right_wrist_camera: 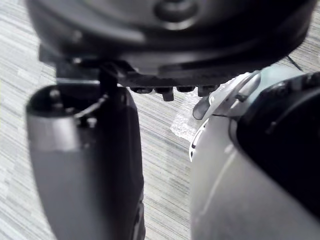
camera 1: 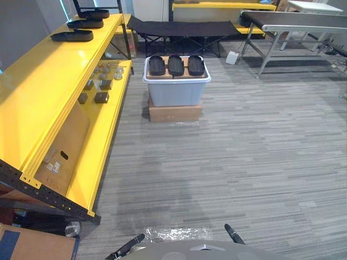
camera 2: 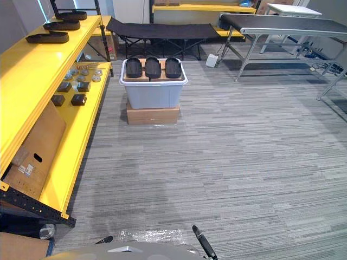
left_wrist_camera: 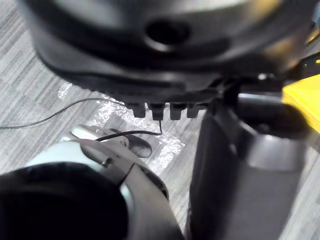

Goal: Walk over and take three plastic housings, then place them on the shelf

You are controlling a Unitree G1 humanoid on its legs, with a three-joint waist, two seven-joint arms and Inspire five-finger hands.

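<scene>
Three black plastic housings lie side by side on a cardboard sheet atop a grey bin, far ahead across the carpet. The bin stands on a flat cardboard box. A yellow shelf runs along the left, with three more black housings on its top level. My left hand hangs low over the carpet beside my body, its fingers relaxed and holding nothing. In its own wrist view, my right hand hangs the same way, empty.
Small metal parts and dark blocks sit on the shelf's lower level, with a cardboard sheet leaning there. A black cot and a conveyor table stand at the back. Clear plastic wrap lies on the floor close by.
</scene>
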